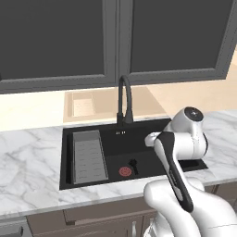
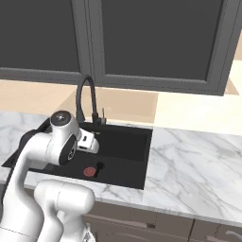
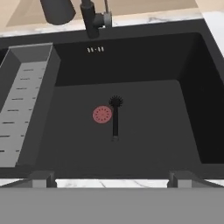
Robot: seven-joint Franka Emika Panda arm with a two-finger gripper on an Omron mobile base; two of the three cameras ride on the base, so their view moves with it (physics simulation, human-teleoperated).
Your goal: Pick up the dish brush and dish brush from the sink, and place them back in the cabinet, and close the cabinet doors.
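The black dish brush point(image 3: 115, 117) lies on the sink point(image 3: 144, 144) floor, head just beside the red drain point(image 3: 102, 114). Grey rack point(image 3: 22, 109) occupies the left side; faucet point(image 3: 89, 17) stands behind. Pincer point(image 3: 112, 178) spread, hovering above.

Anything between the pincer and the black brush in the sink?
Nothing visible. In the hand view the open pincer looks forward and down into the sink at the black dish brush, which lies on the bare basin floor beside the red drain. The rack insert sits off to one side.

black sink point(image 3: 192, 109), black dish brush point(image 3: 115, 117) inside
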